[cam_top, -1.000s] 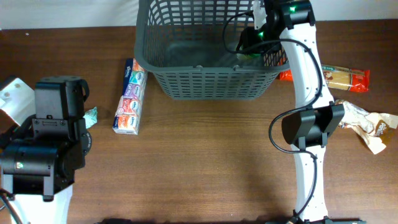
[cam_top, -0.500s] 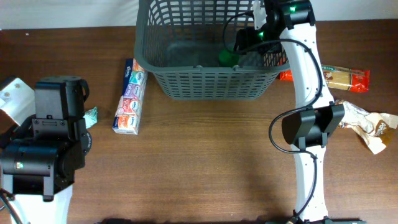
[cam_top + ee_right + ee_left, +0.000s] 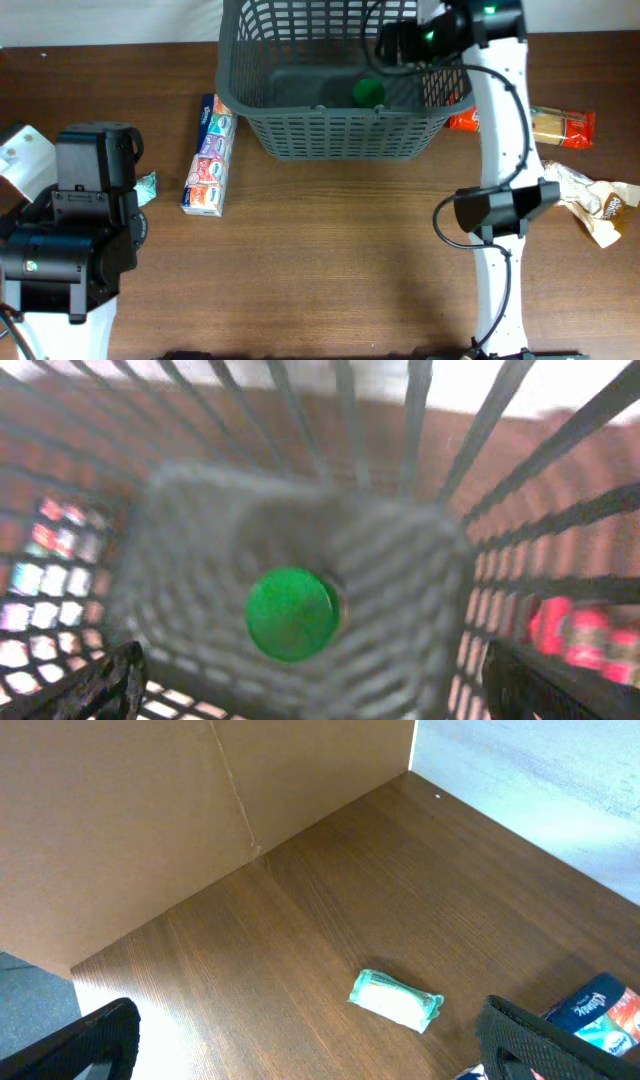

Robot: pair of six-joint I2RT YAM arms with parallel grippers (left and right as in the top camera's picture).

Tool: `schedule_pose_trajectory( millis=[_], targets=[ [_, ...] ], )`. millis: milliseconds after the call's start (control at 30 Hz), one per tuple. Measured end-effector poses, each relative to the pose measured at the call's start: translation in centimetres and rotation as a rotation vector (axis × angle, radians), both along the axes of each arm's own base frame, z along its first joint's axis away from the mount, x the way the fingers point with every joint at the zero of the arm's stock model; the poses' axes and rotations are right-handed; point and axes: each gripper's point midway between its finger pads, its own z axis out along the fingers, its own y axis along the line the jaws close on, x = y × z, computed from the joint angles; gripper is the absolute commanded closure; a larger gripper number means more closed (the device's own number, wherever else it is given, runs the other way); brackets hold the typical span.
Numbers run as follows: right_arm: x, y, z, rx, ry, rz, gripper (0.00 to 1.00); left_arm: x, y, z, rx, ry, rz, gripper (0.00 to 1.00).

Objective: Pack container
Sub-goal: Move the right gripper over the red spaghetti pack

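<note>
The dark grey lattice basket stands at the back middle of the table. A green round-topped item lies inside it on the right side; the right wrist view shows it on the basket floor. My right gripper hovers over the basket's right part, open and empty, above the green item. My left gripper is open and empty at the table's left, over bare wood near a small teal packet.
A colourful tissue pack lies left of the basket. The teal packet lies further left. A red and tan packet and a crumpled brown bag lie at the right. A cardboard wall stands at the left.
The green item left my right gripper and now lies in the basket. My right gripper has risen and moved back, open. The left arm has not moved.
</note>
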Motion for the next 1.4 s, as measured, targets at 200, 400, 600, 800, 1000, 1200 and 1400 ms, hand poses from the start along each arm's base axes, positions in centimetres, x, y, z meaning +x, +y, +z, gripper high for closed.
schedule_pose_trajectory(
  millis=[200,400,600,800,1000,1200,1400],
  targets=[
    [-2.1,-3.6,10.5,0.035,-0.242,-0.066,0.01,0.0,0.0,0.0,0.000,0.000,0.000,0.01],
    [-8.4,-10.0,15.9,0.051,-0.269,-0.181,0.01,0.0,0.0,0.0,0.000,0.000,0.000,0.01],
    [-10.8,-12.4,15.9,0.052,-0.218,-0.244,0.01,0.0,0.0,0.0,0.000,0.000,0.000,0.01],
    [-10.4,-16.4,13.9,0.095,-0.117,-0.582,0.01,0.0,0.0,0.0,0.000,0.000,0.000,0.01],
    [-10.3,-22.2,11.0,0.180,-0.028,-1.068,0.01,0.0,0.0,0.0,0.000,0.000,0.000,0.01],
    [-11.3,-24.5,5.3,0.268,0.167,-1.406,0.01,0.0,0.0,0.0,0.000,0.000,0.000,0.01],
    [-11.9,-24.5,0.3,0.213,0.331,-1.483,0.01,0.0,0.0,0.0,0.000,0.000,0.000,0.01]
  ],
)
